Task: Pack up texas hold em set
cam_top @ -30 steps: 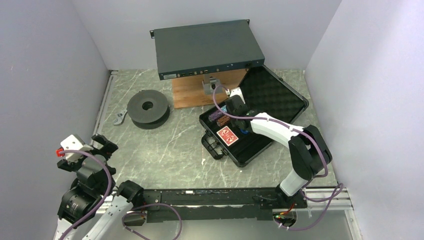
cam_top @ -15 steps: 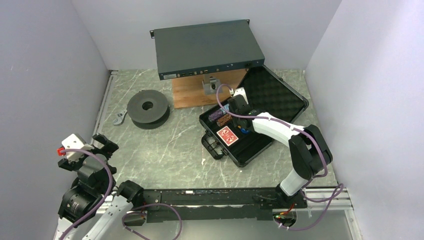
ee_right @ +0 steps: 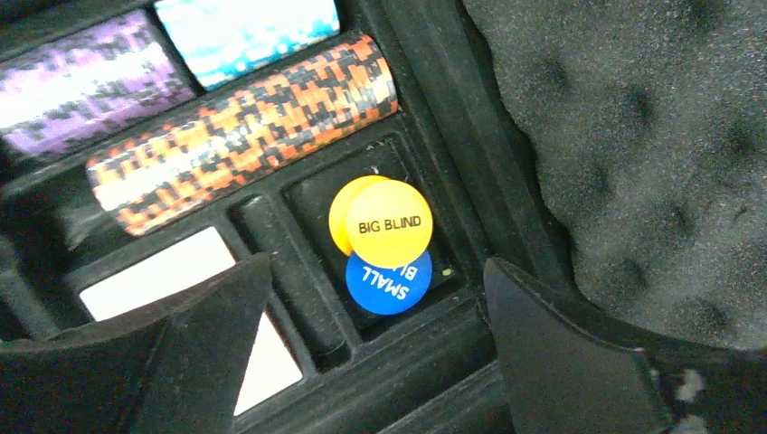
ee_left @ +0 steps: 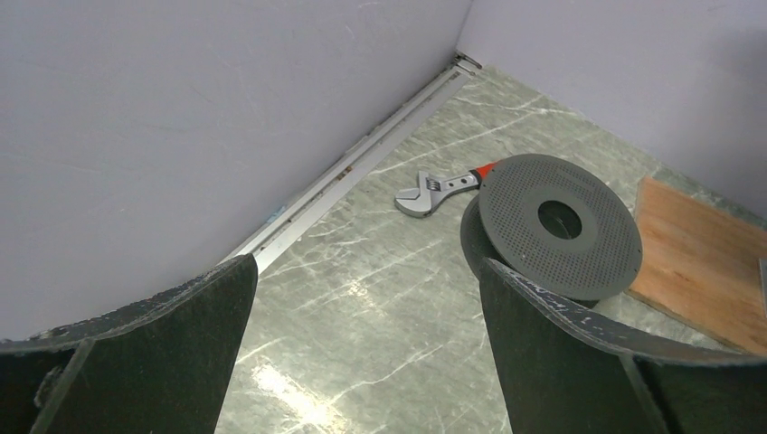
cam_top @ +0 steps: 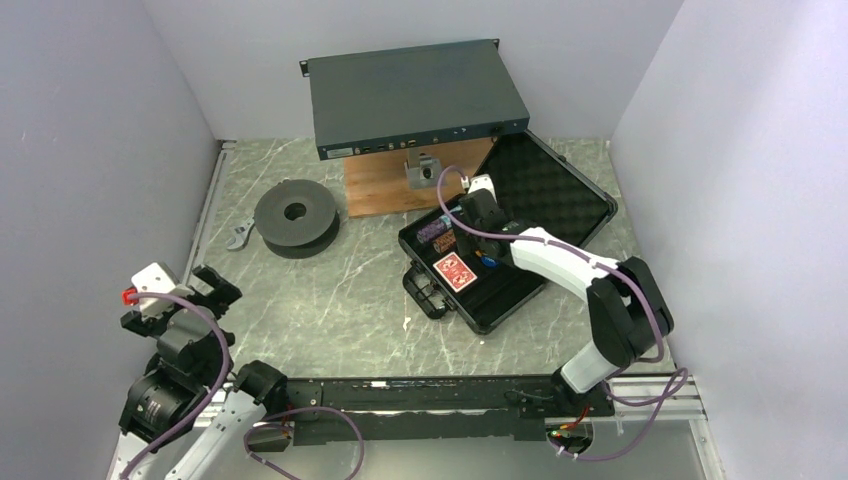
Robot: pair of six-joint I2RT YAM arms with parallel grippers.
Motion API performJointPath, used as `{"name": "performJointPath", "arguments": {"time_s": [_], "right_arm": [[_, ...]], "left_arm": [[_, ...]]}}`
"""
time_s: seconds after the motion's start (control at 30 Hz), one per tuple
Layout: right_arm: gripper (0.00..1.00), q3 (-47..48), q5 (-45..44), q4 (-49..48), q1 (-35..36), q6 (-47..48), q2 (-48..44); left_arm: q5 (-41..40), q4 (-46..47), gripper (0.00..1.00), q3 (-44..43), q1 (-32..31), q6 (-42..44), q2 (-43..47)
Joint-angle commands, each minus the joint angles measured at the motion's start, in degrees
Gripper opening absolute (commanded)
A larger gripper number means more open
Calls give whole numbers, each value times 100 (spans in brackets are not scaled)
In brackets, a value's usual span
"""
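Note:
The black case [cam_top: 497, 300] lies open on the table, its foam-lined lid [cam_top: 555, 195] tilted back. A red-backed card deck [cam_top: 453, 270] sits in its tray. In the right wrist view, purple [ee_right: 86, 86], teal [ee_right: 244, 32] and orange-brown [ee_right: 244, 136] chip stacks lie in their slots. A yellow disc [ee_right: 391, 224] rests on a blue disc [ee_right: 387, 282] and an orange one [ee_right: 339, 210] in a small pocket. My right gripper [ee_right: 375, 271] hovers open just over that pocket, holding nothing. My left gripper [ee_left: 366, 267] stands open over bare table at the near left.
A dark grey spool [cam_top: 294, 217] and a wrench [cam_top: 238, 238] lie at the left. A flat teal-grey metal box [cam_top: 415, 98] rests at the back on a metal stand above a wooden board [cam_top: 395, 190]. Walls close in on the left, right and back.
My right wrist has barely moved over the case tray. My left gripper has barely moved either.

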State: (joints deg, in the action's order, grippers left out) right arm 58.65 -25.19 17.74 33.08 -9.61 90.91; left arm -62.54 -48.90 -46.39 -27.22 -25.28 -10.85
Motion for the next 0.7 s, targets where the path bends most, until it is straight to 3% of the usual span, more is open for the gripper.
{"name": "performJointPath", "arguments": {"time_s": [0.0,0.27,0.37,0.57,0.67], "right_arm": [[98,-69,328,-313,-12,-109,-641],[100,-176,947,-549,5,-209,-1877],[100,-167,1123,-686,5,-291,-2394],[100,741,1150,99,5,-431,-2441],[100,756,1361,-19,5,-262,-2691]], "left_arm": [[505,530,99,117,22,574,-171],[2036,1211,99,294,24,1450,-315],[2150,1273,99,302,29,1506,-442],[2189,1311,99,300,41,1551,-636],[2201,1294,99,289,67,1540,-657]]}}
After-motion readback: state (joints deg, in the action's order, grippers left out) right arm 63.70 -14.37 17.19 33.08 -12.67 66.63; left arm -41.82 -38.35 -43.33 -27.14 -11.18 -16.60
